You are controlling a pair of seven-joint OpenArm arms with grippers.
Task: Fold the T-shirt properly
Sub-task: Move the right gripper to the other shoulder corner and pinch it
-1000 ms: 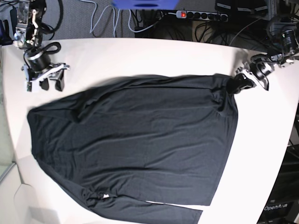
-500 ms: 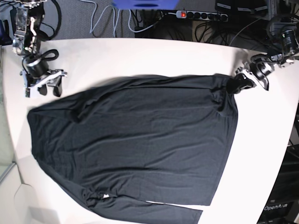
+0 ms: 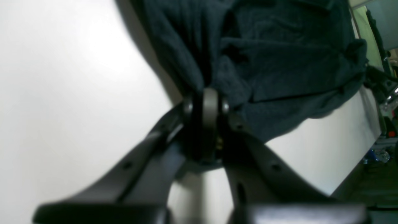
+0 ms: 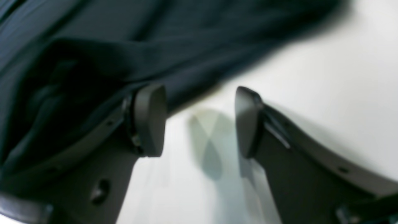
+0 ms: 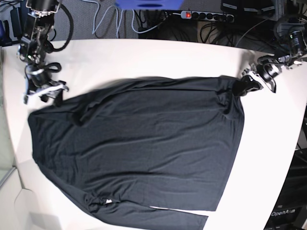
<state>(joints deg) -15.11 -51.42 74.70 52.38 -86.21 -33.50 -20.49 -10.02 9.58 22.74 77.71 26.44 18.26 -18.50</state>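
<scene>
One T-shirt (image 5: 139,148) on the table (image 5: 144,55), black and spread nearly flat, its long axis running across the base view from one arm to the other. The small white tag (image 5: 108,201) sits at the near edge, toward the bottom of that view, with a sleeve (image 5: 158,218) trailing along that same edge below it. The far edge runs in a shallow arc between the two grippers.

Over to the left gripper (image 5: 243,87): it's clamped on the T-shirt's corner, jaws pinched together with cloth bunched between them. In the left wrist view the fabric (image 3: 248,53) gathers into tight pleats right at the fingertips (image 3: 210,102) and fans out ahead of the gripper. The whole garment lies out in front of this hand, stretching away from it.

Now the right gripper (image 5: 44,92): jaws spread wide, nothing in them. It sits just off the opposite far corner of the T-shirt, over bare table. From the right wrist view, one finger (image 4: 149,119) lies right at the cloth's edge, the dark fabric (image 4: 124,40) lying ahead and to that side; the other finger (image 4: 247,121) stands over white table. Whether that first finger actually touches the cloth, I can't tell, the view is blurred.

Count: one garment, two grippers, one gripping, one free.
</scene>
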